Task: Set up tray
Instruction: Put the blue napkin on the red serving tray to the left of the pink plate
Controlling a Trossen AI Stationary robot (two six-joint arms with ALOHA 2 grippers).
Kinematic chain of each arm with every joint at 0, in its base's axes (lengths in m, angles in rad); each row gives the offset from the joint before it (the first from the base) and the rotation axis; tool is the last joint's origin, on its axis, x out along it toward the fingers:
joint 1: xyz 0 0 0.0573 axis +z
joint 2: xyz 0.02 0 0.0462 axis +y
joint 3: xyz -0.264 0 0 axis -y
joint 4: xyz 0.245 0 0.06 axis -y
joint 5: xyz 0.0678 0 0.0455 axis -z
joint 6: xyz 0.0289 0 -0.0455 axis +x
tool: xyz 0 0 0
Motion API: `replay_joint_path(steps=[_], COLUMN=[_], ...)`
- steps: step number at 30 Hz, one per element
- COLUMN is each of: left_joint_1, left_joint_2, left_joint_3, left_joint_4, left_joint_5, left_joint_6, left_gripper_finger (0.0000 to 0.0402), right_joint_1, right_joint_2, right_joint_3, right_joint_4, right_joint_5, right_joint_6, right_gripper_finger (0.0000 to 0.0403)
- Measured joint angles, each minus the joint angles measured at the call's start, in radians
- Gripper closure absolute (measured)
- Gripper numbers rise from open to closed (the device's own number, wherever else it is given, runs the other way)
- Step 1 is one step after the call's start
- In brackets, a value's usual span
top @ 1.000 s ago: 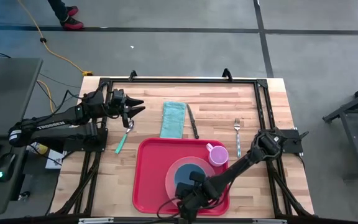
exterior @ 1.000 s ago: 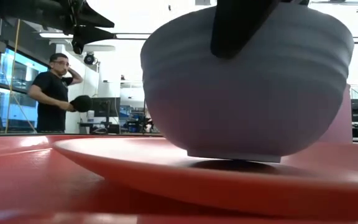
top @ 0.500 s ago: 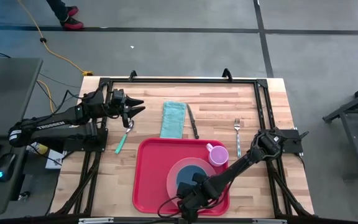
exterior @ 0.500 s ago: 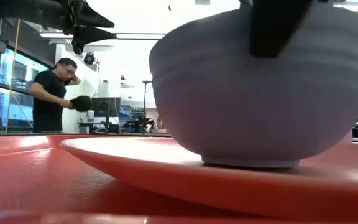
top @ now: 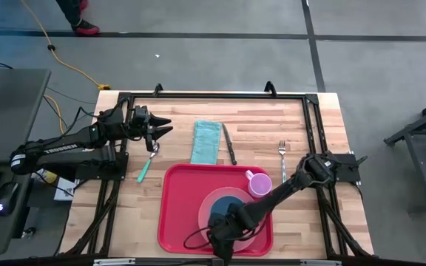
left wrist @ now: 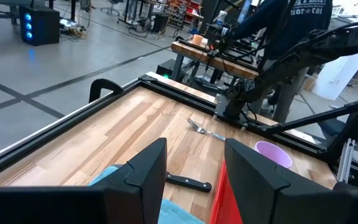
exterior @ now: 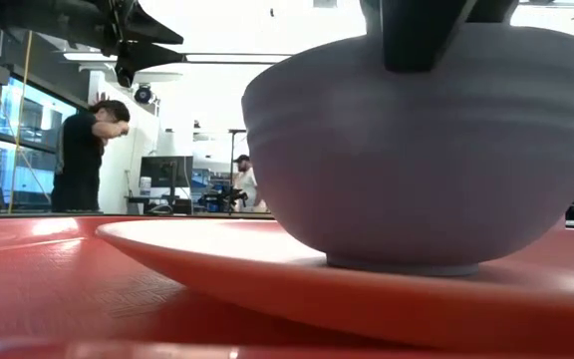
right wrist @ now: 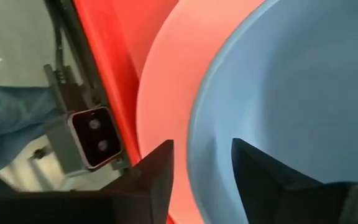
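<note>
The red tray (top: 177,210) lies at the table's near middle. On it rests a round pink plate (top: 204,209), and a blue-grey bowl (top: 226,205) stands on the plate on its foot (exterior: 402,264). A pink cup (top: 258,182) stands in the tray's far right corner. My right gripper (right wrist: 202,146) is open over the bowl's near rim (right wrist: 193,143), one finger outside (exterior: 417,35) and one inside, with a gap showing on both sides of the rim. My left gripper (top: 167,127) is open and empty at the far left, above a spoon (top: 148,161).
A teal napkin (top: 206,140), a knife (top: 229,144) and a fork (top: 282,153) lie on bare wood beyond the tray. A black frame runs round the table. The low camera (right wrist: 92,137) stands at the near edge. People stand in the room behind.
The bowl has slid a little toward the table's right edge across the plate with my right gripper, then stood still. In the last half second the gripper's outer finger has shifted back toward the left along the bowl's wall.
</note>
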Motion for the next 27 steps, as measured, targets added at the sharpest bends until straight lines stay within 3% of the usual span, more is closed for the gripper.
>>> replay_joint_path(steps=[5,15,27], left_joint_1=[0.0,0.0,0.0], left_joint_2=[0.0,0.0,0.0], left_joint_3=[0.0,0.0,0.0], left_joint_4=[0.0,0.0,0.0], left_joint_5=[0.0,0.0,0.016], left_joint_6=[0.0,0.0,0.0], left_gripper_finger=[0.0207,0.0207,0.0207], right_joint_1=[-0.011,-0.014,-0.026], right_joint_2=[-0.027,-0.157,-0.379], right_joint_3=[0.0,0.0,0.0], right_joint_4=[0.023,-0.001,-0.002], right_joint_5=[-0.016,0.1,0.436], right_joint_6=[0.001,-0.011,-0.191], right_gripper_finger=[0.0241,0.0232,0.0233])
